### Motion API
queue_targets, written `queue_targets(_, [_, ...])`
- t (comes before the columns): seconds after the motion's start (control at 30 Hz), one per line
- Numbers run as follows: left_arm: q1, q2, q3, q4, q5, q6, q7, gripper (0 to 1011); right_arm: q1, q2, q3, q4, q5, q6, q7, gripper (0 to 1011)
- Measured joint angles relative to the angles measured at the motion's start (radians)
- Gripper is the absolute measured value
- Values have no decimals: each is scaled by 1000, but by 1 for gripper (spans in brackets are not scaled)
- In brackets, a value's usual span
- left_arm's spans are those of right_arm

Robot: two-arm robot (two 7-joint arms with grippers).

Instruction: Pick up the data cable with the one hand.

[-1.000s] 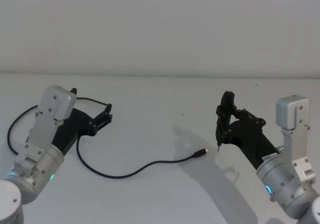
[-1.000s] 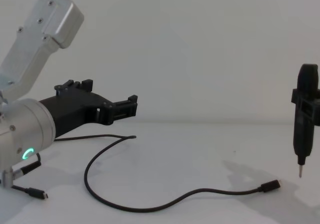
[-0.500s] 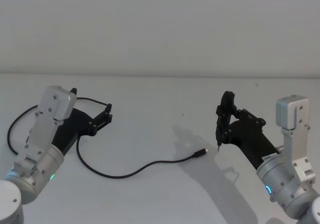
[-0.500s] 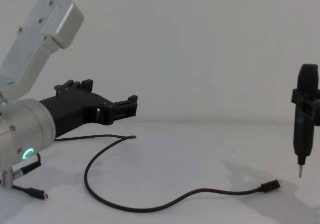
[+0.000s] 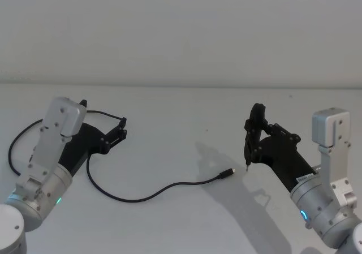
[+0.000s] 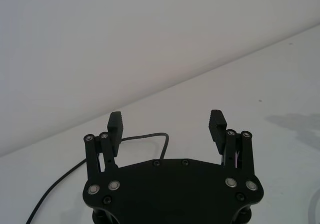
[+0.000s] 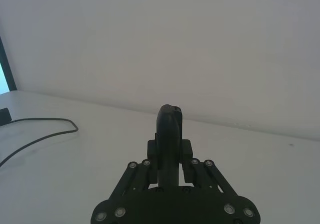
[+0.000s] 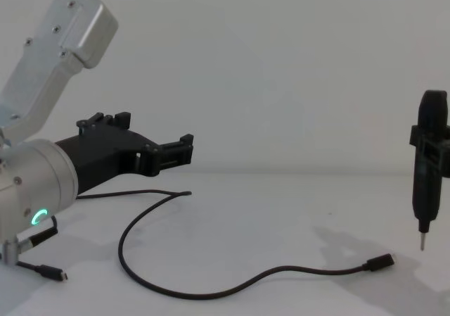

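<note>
No change in the last second: left tool [image 5: 123,127] hovered released over the data cable [image 5: 136,199], which lay slack on the surface [image 5: 181,124]; right tool [image 5: 254,141] clenched a slim black device [image 5: 255,117]. Pickup had not begun.

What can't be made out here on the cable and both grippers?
Head view: a stretch of the data cable hidden under the left gripper and arm.
Chest view: cable's near part behind the left wrist.
Right wrist view: slim black device's tip hidden by its own body, in the right gripper.
Plug type: too small.
</note>
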Motion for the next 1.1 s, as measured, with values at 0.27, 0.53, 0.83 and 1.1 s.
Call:
queue_targets(0.27, [0, 0, 0, -1, 0, 2, -3, 1001, 0, 0, 0, 0, 0, 0, 0, 275])
queue_targets(0.53, [-8, 15, 3, -23, -16, 35, -50, 1001, 0, 0, 0, 0, 0, 0, 0, 274])
queue_targets(0.83, [-31, 52, 12, -63, -51, 98, -155, 1001, 0, 0, 0, 0, 0, 0, 0, 275])
queue_targets(1.1, [-61, 93, 23, -94, -83, 158, -262, 1001, 0, 0, 0, 0, 0, 0, 0, 274])
